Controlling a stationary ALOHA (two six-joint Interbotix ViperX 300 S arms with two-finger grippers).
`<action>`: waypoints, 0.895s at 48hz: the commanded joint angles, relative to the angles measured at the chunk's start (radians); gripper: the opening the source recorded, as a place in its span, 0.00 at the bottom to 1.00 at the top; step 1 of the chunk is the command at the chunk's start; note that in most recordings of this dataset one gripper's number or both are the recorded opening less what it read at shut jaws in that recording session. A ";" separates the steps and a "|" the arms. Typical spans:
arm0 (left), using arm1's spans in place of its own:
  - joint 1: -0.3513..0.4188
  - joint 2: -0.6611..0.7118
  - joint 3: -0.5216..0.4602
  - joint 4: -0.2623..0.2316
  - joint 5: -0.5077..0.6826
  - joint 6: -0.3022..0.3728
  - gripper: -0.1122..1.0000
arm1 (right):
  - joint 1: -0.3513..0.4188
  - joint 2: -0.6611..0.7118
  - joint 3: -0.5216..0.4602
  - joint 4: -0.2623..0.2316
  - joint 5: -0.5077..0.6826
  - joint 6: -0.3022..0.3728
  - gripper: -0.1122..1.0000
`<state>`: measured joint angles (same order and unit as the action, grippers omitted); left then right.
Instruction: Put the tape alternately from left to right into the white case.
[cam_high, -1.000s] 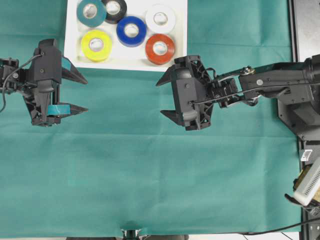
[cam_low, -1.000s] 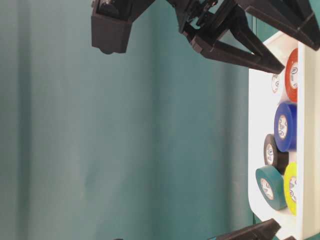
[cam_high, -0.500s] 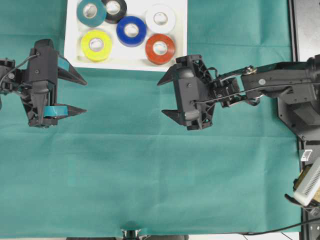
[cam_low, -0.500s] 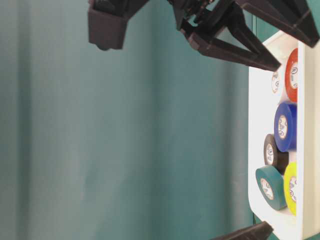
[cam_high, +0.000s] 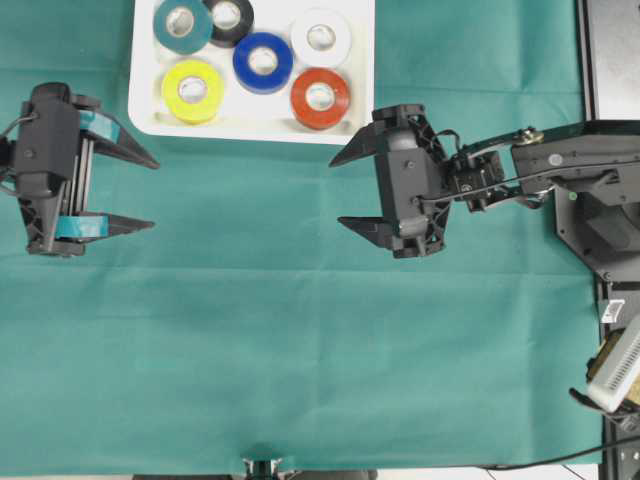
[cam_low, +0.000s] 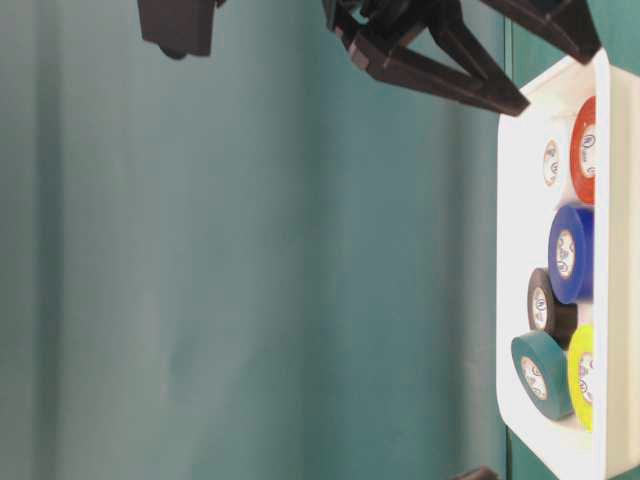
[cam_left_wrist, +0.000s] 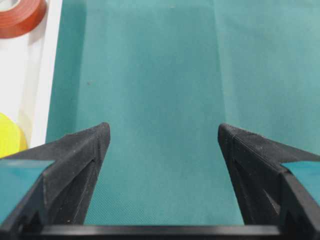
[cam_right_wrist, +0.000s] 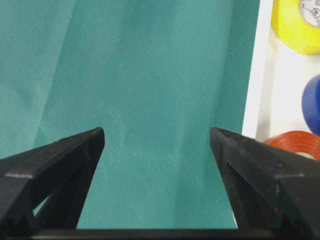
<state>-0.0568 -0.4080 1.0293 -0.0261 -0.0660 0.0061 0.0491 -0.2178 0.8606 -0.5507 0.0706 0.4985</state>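
Table under a green cloth (cam_high: 300, 350), white case (cam_high: 145, 115) resting on the cloth at its far edge

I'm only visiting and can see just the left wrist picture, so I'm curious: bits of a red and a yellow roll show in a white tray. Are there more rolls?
Observer: Yes, six in the white case: teal roll, black roll, blue roll, white roll, yellow roll, red roll.
Operator: Is the other gripper carrying one?
Observer: No, the right gripper is open and empty, over the green cloth.
Operator: Are the rolls standing up?
Observer: No, all lie flat, holes upward.
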 joint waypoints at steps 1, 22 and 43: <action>-0.005 -0.037 0.002 0.002 -0.009 0.002 0.92 | 0.002 -0.040 0.005 -0.002 -0.008 0.000 0.78; -0.003 -0.161 0.092 0.003 -0.049 0.005 0.92 | 0.002 -0.094 0.038 -0.002 -0.021 0.000 0.78; 0.011 -0.357 0.196 0.002 -0.055 0.023 0.92 | -0.008 -0.144 0.066 -0.003 -0.025 -0.002 0.78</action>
<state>-0.0552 -0.7348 1.2241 -0.0245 -0.1120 0.0276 0.0476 -0.3344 0.9281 -0.5522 0.0568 0.4970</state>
